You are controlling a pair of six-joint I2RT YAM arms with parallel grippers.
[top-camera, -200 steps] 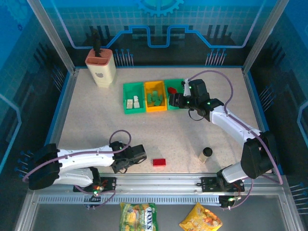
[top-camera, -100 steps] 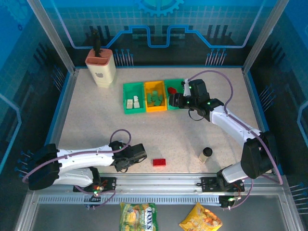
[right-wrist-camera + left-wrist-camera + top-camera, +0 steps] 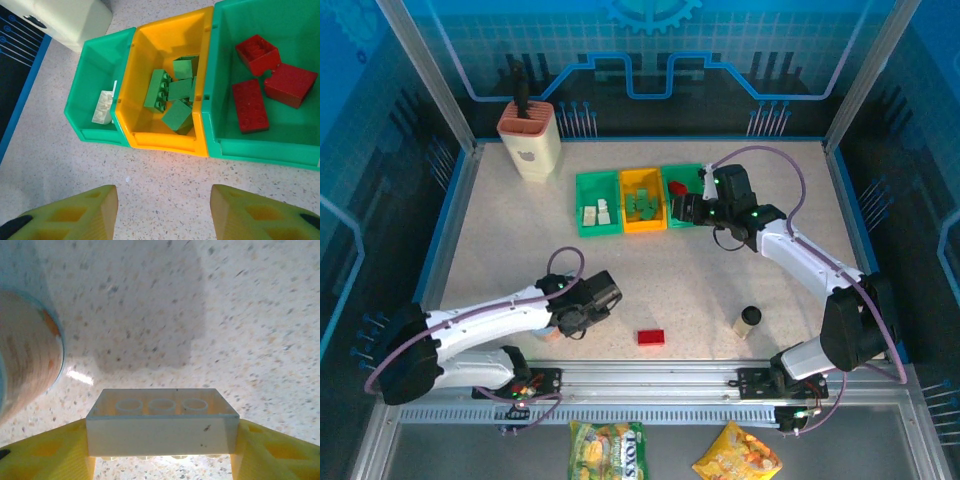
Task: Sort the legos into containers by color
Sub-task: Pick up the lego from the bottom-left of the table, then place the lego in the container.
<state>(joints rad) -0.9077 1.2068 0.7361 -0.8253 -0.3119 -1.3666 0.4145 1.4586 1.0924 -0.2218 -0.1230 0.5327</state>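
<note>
Up at the far middle of the table, three containers sit joined in a row. The left green bin holds cream-white bricks, the yellow-orange bin holds a heap of green bricks, and the right green bin has three red bricks. The right gripper hangs over the right green bin, close to the orange bin, fingers spread wide with nothing between them. Near the front edge on the left, the left gripper is clamped on a cream-white brick. Its long axis runs straight across from one yellow finger to the other, and its shadow falls on the tabletop beyond. A round can stands close on the left of that brick in the wrist view. A loose red brick lies flat by the near edge, long axis left to right, between the left gripper and a black-capped cylinder. A broad stretch of speckled tabletop runs from these to the bins. The knife block stands in the far left corner, well apart from the row.
</note>
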